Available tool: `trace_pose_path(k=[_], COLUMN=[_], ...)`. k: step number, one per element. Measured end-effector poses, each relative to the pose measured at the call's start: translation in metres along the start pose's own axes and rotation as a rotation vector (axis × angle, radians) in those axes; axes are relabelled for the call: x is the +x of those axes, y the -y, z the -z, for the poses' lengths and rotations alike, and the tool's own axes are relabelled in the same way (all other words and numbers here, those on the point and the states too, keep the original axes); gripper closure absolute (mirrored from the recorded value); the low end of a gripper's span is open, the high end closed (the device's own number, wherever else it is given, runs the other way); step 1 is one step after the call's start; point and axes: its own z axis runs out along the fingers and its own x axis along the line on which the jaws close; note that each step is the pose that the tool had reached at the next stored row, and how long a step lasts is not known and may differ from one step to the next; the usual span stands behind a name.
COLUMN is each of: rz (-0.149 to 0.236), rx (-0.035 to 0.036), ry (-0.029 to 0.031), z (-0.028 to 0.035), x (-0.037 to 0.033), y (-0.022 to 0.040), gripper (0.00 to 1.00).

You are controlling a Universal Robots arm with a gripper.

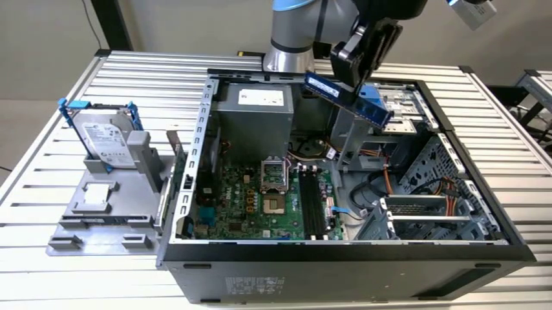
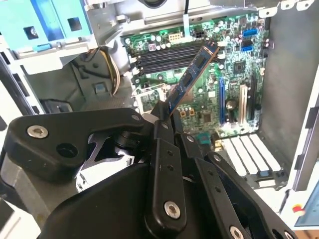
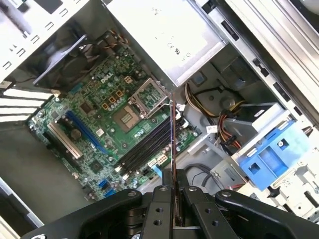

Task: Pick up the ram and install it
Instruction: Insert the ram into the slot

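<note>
Hanging tilted above the open case [image 1: 203,129], the ram [image 1: 350,97] is clamped tight in the gripper [image 1: 348,81], with the memory slots [image 1: 312,203] well below at about 6 o'clock in the exterior view. With that tilt I'd worry it lands crooked, missing the slot or jamming halfway.

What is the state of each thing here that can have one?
ram: held in the air over the case, tilted, not installed.
gripper: shut on the ram.
memory slots: empty.
computer case: lying on its side, open.
hard drive: upright in its stand, outside the case.
</note>
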Motion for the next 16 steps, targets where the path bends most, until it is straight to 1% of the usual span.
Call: trace_pose_path(k=[16], rz=[-0.222], rx=[-0.0019], ry=[0.0058], z=[0.0000], x=[0.0000], y=[0.0000], gripper=[1.00])
